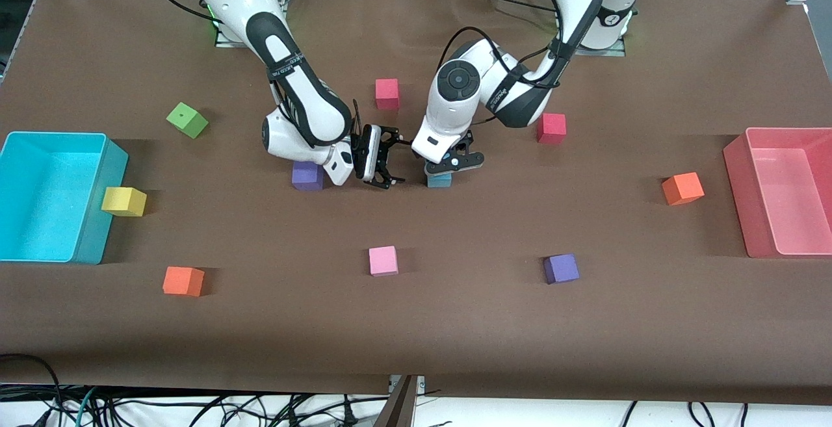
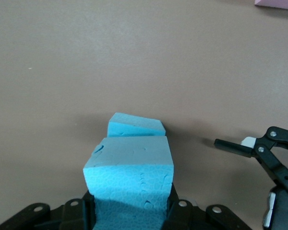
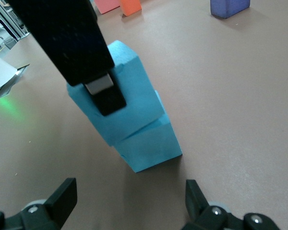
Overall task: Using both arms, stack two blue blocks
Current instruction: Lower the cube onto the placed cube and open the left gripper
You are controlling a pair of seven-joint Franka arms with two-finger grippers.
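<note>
Pink foam cube, an orange cube and a purple cube (image 1: 561,268) lie nearest to the front camera, well apart. Farther back, in the middle of the brown table (image 1: 455,323), the lower blue block (image 3: 151,146) sits on the cloth. The upper blue block (image 3: 116,98) rests on it, a little turned, and the left gripper (image 1: 448,166) pinches it from two sides. Just beside this stack, toward the right arm's end, the right gripper (image 1: 383,164) hangs low with its fingers spread wide, holding nothing. Another purple cube (image 1: 307,176) lies beside it.
</note>
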